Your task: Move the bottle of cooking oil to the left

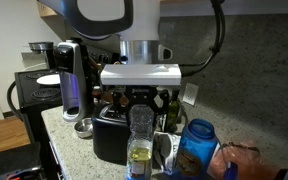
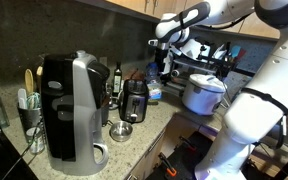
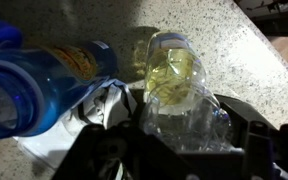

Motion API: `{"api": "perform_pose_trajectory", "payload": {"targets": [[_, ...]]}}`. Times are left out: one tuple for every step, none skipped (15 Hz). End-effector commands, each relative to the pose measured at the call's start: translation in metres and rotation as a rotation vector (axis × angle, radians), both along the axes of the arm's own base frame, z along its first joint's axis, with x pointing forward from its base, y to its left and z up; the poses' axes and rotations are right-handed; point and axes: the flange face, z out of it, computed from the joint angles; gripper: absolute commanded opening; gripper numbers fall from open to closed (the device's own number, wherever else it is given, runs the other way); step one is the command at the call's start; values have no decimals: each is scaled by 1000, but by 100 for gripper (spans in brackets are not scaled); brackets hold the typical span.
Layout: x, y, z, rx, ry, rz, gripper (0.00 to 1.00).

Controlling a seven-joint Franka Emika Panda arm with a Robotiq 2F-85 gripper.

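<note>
The bottle of cooking oil point(image 1: 139, 145) is clear plastic with yellow liquid in its lower part. It stands upright on the speckled counter, right in front of the black toaster point(image 1: 109, 135). My gripper point(image 1: 140, 103) comes straight down from above and is closed around the bottle's upper part, hiding the cap. In the wrist view the bottle point(image 3: 174, 75) fills the gap between my two black jaws point(image 3: 179, 125), with its yellow bottom far below. In an exterior view my gripper point(image 2: 167, 62) hangs over the far end of the counter; the bottle is small but can be made out there.
A wide blue-lidded container point(image 1: 196, 145) stands close beside the bottle and also shows in the wrist view point(image 3: 34, 80). A coffee maker point(image 1: 69, 80) and dark bottles point(image 2: 116, 80) stand behind the toaster point(image 2: 134, 100). A rice cooker point(image 2: 202, 92) sits beyond the counter's end.
</note>
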Motion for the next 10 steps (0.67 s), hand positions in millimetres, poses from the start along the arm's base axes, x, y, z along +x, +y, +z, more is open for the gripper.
{"api": "perform_pose_trajectory", "payload": {"targets": [[-11,-12,18,-19,-30,-112,46],[-12,-16,20,-18,-34,-136,46],[-15,-20,22,-20,-40,-158,46],[-16,-23,26,-22,-47,-174,46],[-18,-24,31,-27,-57,-185,46],[-19,-25,35,-29,-62,-193,46],[-20,-23,41,-36,-67,-192,46],[-21,-21,47,-45,-72,-195,46],[-23,-16,53,-56,-69,-186,46],[-25,-11,59,-67,-62,-179,46]]}}
